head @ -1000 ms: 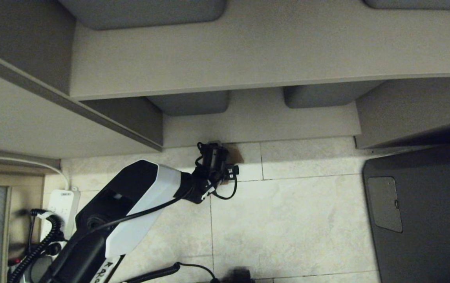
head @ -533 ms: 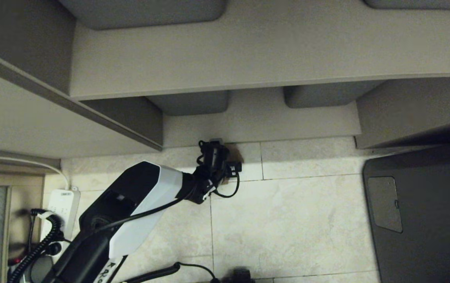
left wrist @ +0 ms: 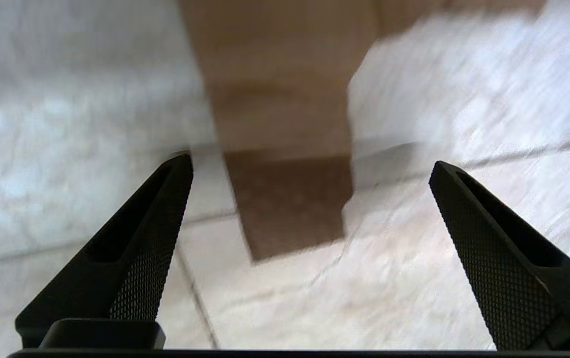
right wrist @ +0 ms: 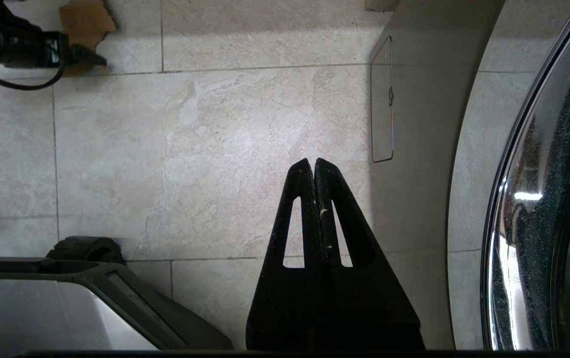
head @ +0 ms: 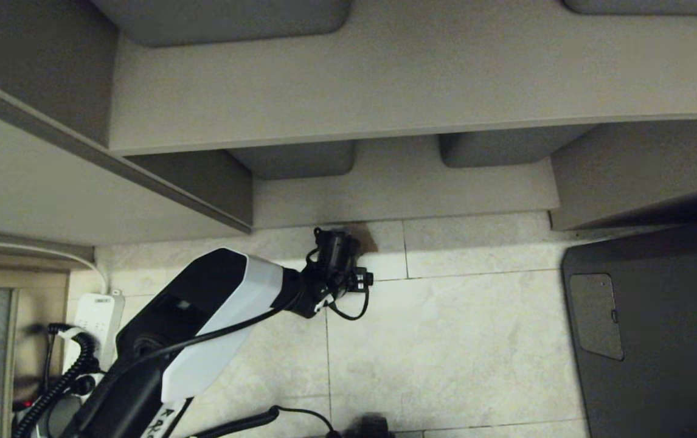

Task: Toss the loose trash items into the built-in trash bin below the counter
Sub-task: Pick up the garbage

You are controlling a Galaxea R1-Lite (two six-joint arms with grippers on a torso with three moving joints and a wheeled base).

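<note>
Left claw spread over a brown scrap on the floor, about to pick it up

Nearest, the right claw (right wrist: 313, 166) hangs parked over the floor tiles (head: 446, 340), its fingers pressed together on nothing. Farther out, the left claw (left wrist: 310, 164) is reached low toward the cabinet base, fingers spread wide and empty, with a flat brown scrap (left wrist: 290, 204) lying on the tiles just ahead of it and between the two fingers, its far end up against the kickboard (head: 403, 194). No turquoise paper, bin flap or worktop top shows here. I'd judge this is the reach for a piece of floor litter; next the claw needs to sink until its tips straddle the scrap, then close on an edge, since it lies flat.
</note>
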